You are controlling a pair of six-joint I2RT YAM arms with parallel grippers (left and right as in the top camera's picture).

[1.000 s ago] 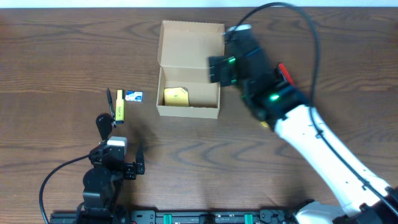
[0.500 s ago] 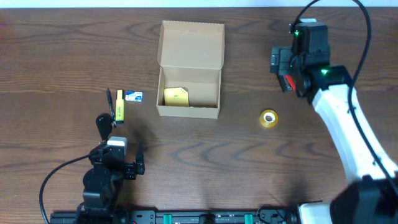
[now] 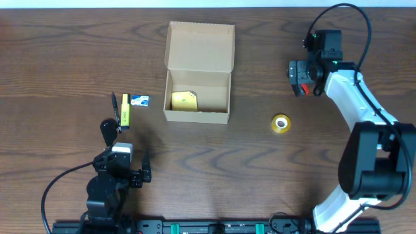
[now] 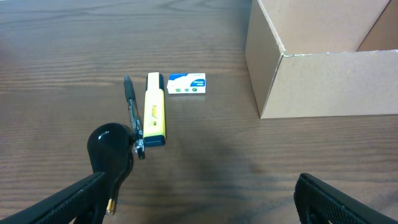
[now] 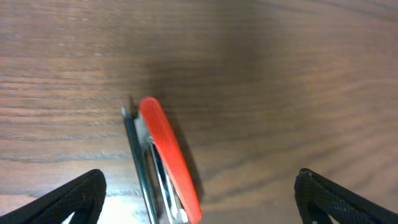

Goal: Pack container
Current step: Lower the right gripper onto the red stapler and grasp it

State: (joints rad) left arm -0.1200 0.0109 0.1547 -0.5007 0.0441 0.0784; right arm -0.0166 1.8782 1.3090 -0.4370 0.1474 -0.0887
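Tan cardboard container (image 3: 196, 116) sits open at the back middle of the table (image 3: 65, 52), with one yellow thing (image 3: 184, 100) inside. A tape roll (image 3: 281, 123), red stapler (image 5: 165, 162), highlighter (image 3: 125, 110), pen (image 3: 115, 107) and little blue packet (image 3: 139, 100) lie outside, so I think packing has barely begun. The left gripper (image 4: 205, 199) and right gripper (image 5: 199, 193) are spread wide, holding nothing. The table is dark brown wood, and the room hardly shows.

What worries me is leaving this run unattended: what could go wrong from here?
1. The red stapler lies left of centre under the open right gripper. A straight descent might strike or nudge it instead of straddling it.
2. The pen lies right against the highlighter, so grabbing one could drag or flick the other across the table.
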